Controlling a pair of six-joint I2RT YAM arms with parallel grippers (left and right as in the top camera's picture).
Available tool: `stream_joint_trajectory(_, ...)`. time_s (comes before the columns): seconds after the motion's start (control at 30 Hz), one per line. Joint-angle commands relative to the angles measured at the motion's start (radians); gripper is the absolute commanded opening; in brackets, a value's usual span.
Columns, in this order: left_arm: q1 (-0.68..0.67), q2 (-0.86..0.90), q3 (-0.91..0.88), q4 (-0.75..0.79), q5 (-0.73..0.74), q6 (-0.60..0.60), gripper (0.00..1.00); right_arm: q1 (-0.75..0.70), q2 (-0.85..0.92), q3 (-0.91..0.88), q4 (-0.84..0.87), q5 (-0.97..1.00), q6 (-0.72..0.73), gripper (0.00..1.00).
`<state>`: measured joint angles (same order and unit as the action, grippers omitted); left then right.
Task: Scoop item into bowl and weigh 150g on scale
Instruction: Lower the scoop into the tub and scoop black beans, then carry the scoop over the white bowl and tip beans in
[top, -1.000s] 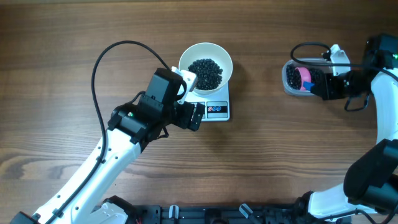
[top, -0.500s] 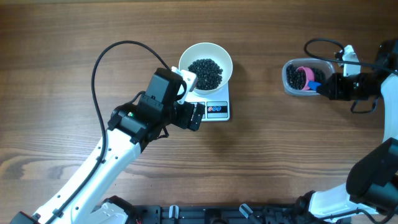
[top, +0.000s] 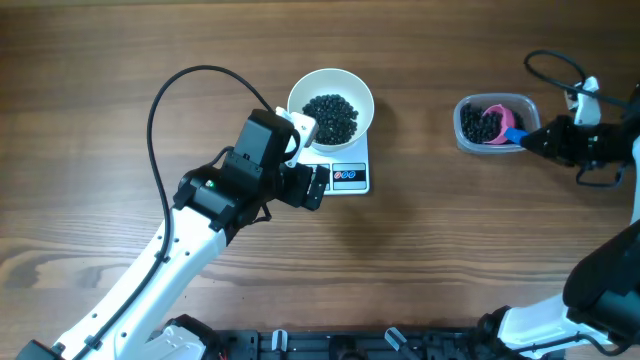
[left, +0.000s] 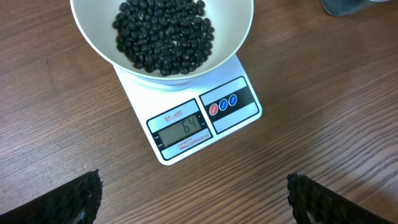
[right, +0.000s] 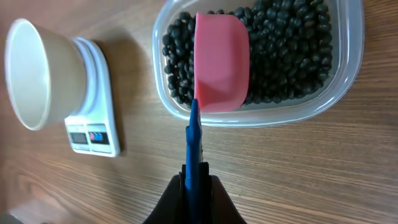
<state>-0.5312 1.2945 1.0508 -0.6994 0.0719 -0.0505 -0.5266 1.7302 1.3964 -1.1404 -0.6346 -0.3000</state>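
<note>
My right gripper pinches the pink plastic scoop by its thin blue handle, left gripper gapes; a heaped load could twist it, spilling black beans.

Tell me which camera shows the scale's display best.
The left wrist view: the scale sits close, its display facing the lens and readable. Overhead shows it small, partly under the bowl; the right wrist view shows it distant, display tiny.

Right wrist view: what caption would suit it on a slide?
The right end effector holds a pink scoop in a clear tub of black beans; white bowl on scale beyond.
</note>
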Motion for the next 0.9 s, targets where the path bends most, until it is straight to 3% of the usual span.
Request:
stream_joint_trajectory(0.0,-0.002,0.003,-0.008,0.000,-0.013,-0.010,1.00,-0.050,0.009,0.002,0.002,-0.130,0.069,0.04)
stream_joint_trajectory(0.23,-0.002,0.003,-0.008,0.000,-0.013,-0.010,1.00,-0.142,0.009,0.002,0.002,-0.319,0.068,0.04)
stream_joint_trajectory(0.5,-0.002,0.003,-0.008,0.000,-0.013,-0.010,1.00,-0.131,0.009,0.002,-0.001,-0.523,0.067,0.04)
stream_joint_trajectory(0.63,-0.002,0.003,-0.008,0.000,-0.013,-0.010,1.00,-0.012,0.009,0.002,0.024,-0.631,0.071,0.04)
stream_joint_trajectory(0.87,-0.002,0.003,-0.008,0.000,-0.013,-0.010,1.00,0.345,0.009,0.002,0.375,-0.646,0.357,0.04)
